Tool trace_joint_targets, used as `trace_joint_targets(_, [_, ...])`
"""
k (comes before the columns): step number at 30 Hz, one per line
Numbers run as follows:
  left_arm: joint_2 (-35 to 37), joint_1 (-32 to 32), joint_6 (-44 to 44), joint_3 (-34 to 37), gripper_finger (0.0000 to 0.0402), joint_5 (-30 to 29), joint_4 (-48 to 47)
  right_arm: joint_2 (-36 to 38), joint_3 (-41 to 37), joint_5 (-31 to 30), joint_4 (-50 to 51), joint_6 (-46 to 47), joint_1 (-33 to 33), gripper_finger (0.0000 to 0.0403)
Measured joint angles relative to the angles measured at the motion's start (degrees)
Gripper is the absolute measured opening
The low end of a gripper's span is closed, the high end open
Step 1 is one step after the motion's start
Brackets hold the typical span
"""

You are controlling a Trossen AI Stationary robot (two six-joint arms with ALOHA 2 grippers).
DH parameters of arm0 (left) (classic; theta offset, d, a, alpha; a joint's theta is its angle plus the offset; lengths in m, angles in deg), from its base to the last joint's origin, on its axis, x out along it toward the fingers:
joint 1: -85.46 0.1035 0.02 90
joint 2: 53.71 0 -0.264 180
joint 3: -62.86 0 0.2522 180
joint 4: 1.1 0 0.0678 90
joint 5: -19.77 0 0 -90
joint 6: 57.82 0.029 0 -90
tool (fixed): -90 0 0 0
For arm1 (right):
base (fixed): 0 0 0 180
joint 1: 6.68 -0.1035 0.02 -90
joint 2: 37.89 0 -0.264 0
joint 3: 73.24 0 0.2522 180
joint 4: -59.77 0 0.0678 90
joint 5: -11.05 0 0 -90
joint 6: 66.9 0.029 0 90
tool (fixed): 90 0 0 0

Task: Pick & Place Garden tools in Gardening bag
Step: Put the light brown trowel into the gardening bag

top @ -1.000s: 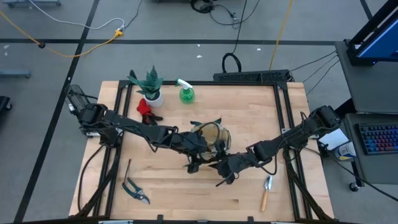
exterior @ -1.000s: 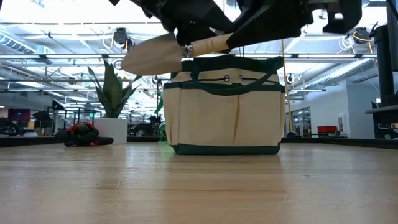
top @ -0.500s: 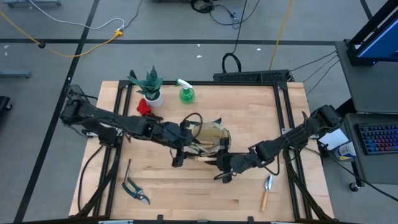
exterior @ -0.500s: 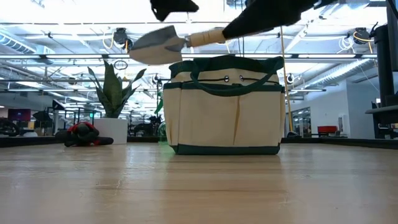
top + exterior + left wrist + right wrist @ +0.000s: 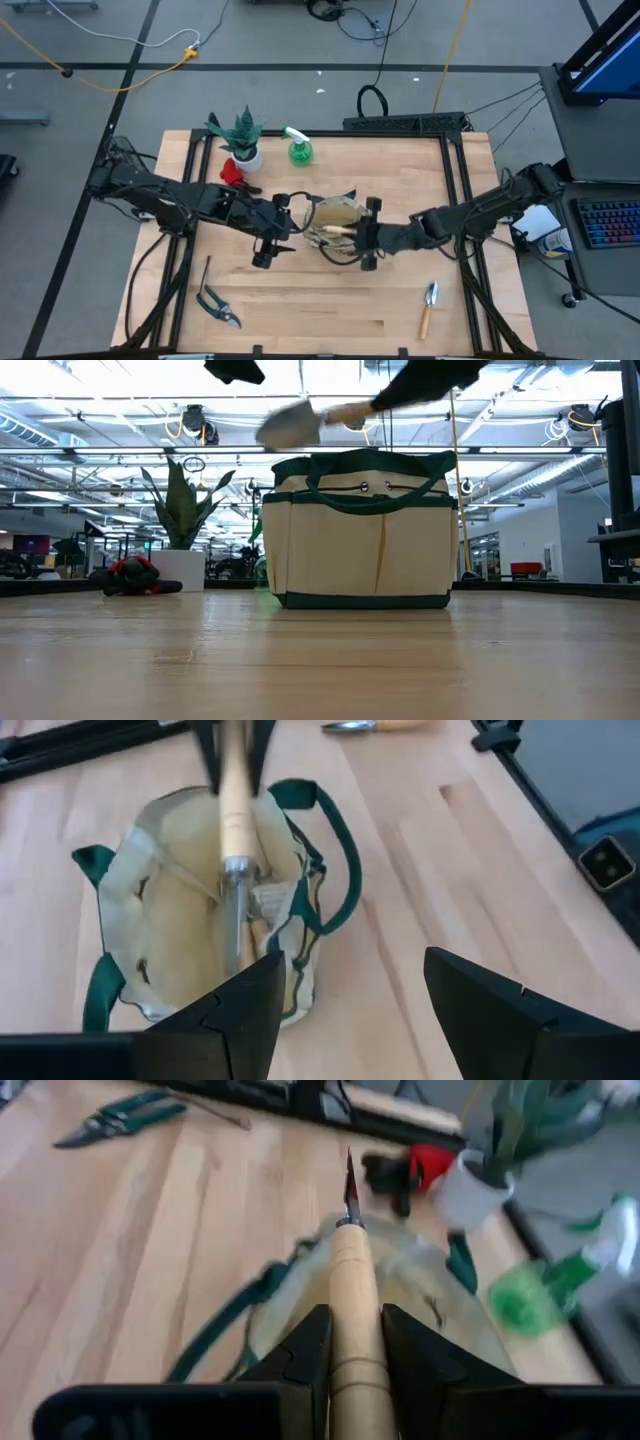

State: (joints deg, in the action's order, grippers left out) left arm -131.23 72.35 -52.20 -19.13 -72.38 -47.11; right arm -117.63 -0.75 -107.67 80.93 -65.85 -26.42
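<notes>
The beige gardening bag (image 5: 337,226) stands upright mid-table, opening up; it also shows in the low view (image 5: 360,530) and the left wrist view (image 5: 170,920). My right gripper (image 5: 364,237) is shut on a wooden-handled trowel (image 5: 333,231), which hangs above the bag's opening with its blade (image 5: 290,426) toward the table's left. My left gripper (image 5: 266,246) is open and empty, up in the air just left of the bag; its fingers (image 5: 230,1015) show wide apart in its wrist view. My right gripper pinches the trowel's wooden handle (image 5: 351,1315) between its two fingers (image 5: 306,1342), one on each side. The fingers come about level from the table's right and lie along the handle. The trowel is lifted clear above the bag's rim, about level, blade turned on edge (image 5: 350,1188).
A second trowel (image 5: 428,305) lies at the near right. Pruning shears (image 5: 216,306) and a thin tool (image 5: 205,271) lie at the near left. The potted plant (image 5: 241,141), red item (image 5: 232,172) and green spray bottle (image 5: 298,150) stand at the far side.
My right gripper has carried the trowel up and toward the table's far edge, from the bag's near side to above its opening, the blade turning on edge. My left gripper has drawn back from the bag toward the table's left.
</notes>
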Motion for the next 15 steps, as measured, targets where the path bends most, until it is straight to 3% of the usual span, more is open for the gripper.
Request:
trace_joint_targets(9, [-2.99,0.33,2.78,0.43,0.0246,-8.45,1.3,0.3,-0.01,8.36,8.34,2.8,6.16,0.0065])
trace_joint_targets(15, [-7.2,1.6,5.93,1.31,0.0246,-9.41,4.47,0.6,0.0,15.48,7.47,3.45,9.43,0.0064])
